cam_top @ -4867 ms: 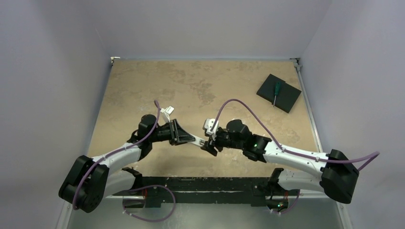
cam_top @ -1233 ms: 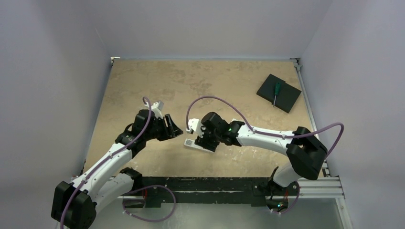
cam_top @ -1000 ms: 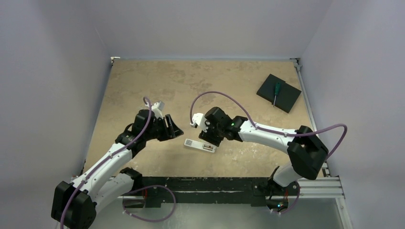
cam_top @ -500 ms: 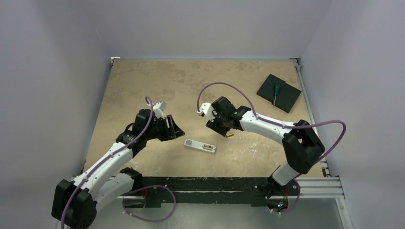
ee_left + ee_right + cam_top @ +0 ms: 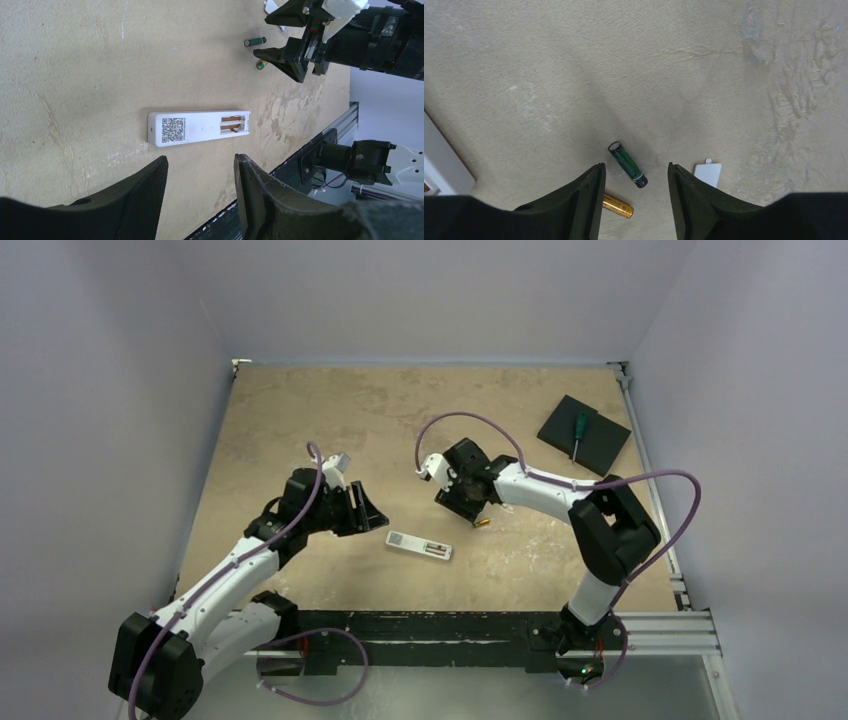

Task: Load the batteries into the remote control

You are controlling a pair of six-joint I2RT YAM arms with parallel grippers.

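The white remote control (image 5: 419,545) lies back-up on the table, its battery recess open and empty; the left wrist view shows it (image 5: 199,128) with a QR label. My left gripper (image 5: 368,515) is open and empty, just left of the remote, with its fingertips (image 5: 200,167) short of it. My right gripper (image 5: 462,502) is open and hovers over the two batteries. The dark green-black cell (image 5: 627,164) lies between its fingers, and the gold cell (image 5: 618,205) is partly under the left finger. The gold cell also shows in the top view (image 5: 482,523).
A small white battery cover (image 5: 707,173) lies beside the right finger. A black square pad (image 5: 584,434) with a green-handled screwdriver (image 5: 578,430) sits at the far right corner. A black rail (image 5: 440,625) runs along the near table edge.
My left gripper has let go of the remote and left it on the table, and my right gripper has moved back and right to over the batteries. My left gripper has opened beside the remote.
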